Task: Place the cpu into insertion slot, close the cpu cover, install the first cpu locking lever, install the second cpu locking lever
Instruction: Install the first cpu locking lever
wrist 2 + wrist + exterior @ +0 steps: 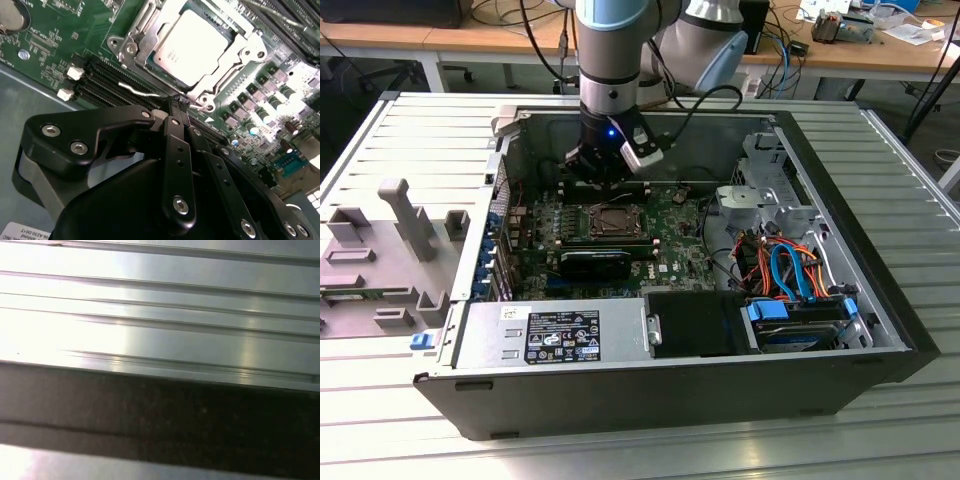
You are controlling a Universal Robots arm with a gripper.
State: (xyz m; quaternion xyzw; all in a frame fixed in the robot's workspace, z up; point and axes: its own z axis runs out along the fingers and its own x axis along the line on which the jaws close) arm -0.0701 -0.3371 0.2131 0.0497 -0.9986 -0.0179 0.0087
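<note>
Gripper (179, 102) hovering just beside the insertion slot (192, 47), fingers pinched together on nothing — cpu (192, 45) already sitting in it, cpu cover (150, 20) lying down around it, probably lining up for the levers.

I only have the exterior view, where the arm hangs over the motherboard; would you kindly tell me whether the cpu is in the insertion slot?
Observer: Yes. In the second wrist view the cpu lies flat in the insertion slot.
Operator: Thank you. Is the cpu cover down?
Observer: The cpu cover lies flat, its silvery frame around the cpu's edges.
Operator: And where exactly is the gripper?
Observer: The gripper sits just beside one corner of the cover, next to a thin wire lever that lies across the memory slots.
</note>
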